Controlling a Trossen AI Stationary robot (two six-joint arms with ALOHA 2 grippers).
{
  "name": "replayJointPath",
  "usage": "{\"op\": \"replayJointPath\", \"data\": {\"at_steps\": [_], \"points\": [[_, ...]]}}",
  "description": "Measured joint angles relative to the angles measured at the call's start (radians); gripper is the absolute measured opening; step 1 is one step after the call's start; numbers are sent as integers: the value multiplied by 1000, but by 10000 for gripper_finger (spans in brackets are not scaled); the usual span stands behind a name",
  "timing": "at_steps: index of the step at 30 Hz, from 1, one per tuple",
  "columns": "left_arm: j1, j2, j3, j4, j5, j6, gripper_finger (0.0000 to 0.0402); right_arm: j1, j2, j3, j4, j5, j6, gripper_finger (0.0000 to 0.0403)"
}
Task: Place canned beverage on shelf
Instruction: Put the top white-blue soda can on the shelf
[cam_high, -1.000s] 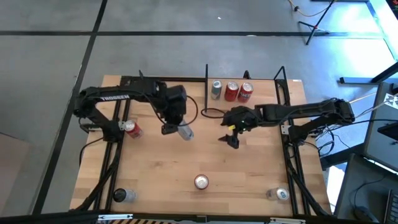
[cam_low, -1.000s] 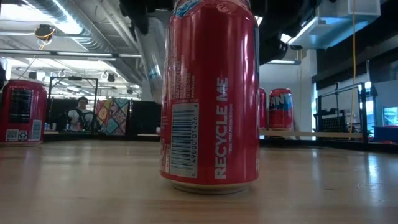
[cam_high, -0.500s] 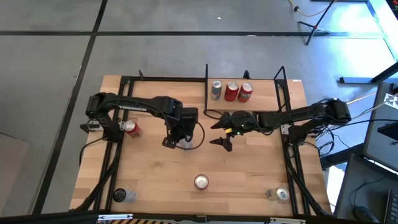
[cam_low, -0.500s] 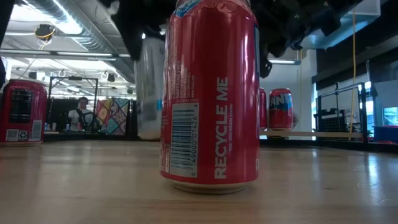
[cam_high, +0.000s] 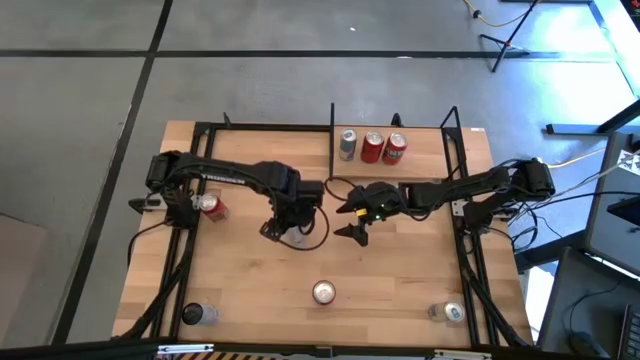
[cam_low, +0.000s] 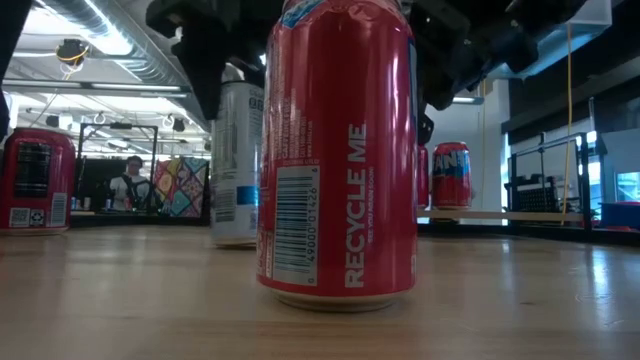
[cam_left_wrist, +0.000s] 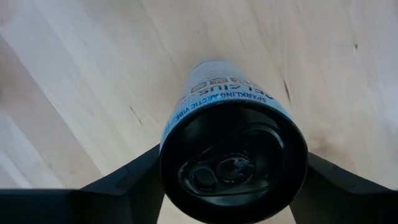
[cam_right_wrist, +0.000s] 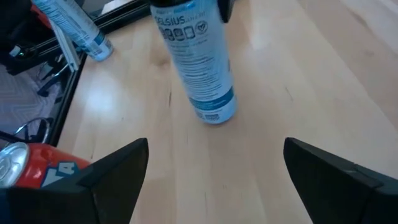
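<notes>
Handover looks underway: the left gripper (cam_high: 292, 232) stands over the upright slim white can (cam_low: 238, 165) mid-table, jaws loosely around its top, well apart from the shelf (cam_high: 425, 147). The right gripper (cam_high: 352, 231), jaws wide, should approach level and close on the can's middle before the left lifts clear.

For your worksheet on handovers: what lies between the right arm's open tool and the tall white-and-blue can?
Only bare wooden tabletop separates the right tool from the white-and-blue can, shown in the right wrist view.
</notes>
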Motion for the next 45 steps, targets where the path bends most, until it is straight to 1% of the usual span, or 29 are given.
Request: {"op": "replayJointPath", "data": {"at_steps": [4, 8, 11, 14, 17, 21, 24, 27, 30, 33, 35, 40, 45], "points": [[-25, -4, 3, -4, -33, -16, 294, 0, 0, 0, 17, -9, 1, 359], [-50, -18, 55, -30, -75, -54, 315, 0, 0, 0, 29, -11, 1, 359], [-56, -45, 100, -65, -58, -140, 322, 7, 0, 0, 30, -11, 14, 359], [-54, -104, 83, -89, -32, -275, 323, 45, 0, 0, 60, -9, 15, 359], [-52, -221, -17, -30, -26, -398, 321, 100, 17, 3, 123, -11, 12, 359], [-49, -385, -264, 190, -80, -546, 316, 146, 72, 20, 170, -10, 15, 359], [-35, -486, -454, 377, -99, -643, 314, 162, 133, 71, 179, -19, 15, 359], [-24, -554, -600, 564, -84, -704, 314, 164, 202, 138, 179, -49, 15, 359], [-24, -589, -710, 704, -72, -708, 314, 163, 263, 207, 180, -66, 16, 359], [-15, -607, -783, 796, -73, -707, 314, 163, 320, 279, 186, -64, 17, 359], [-10, -609, -819, 811, -84, -703, 314, 163, 354, 317, 167, -72, 32, 359], [-5, -610, -881, 924, -130, -668, 314, 163, 439, 408, 176, -66, 41, 359], [-4, -609, -927, 1051, -121, -647, 314, 160, 465, 430, 111, -50, 45, 359]]}}
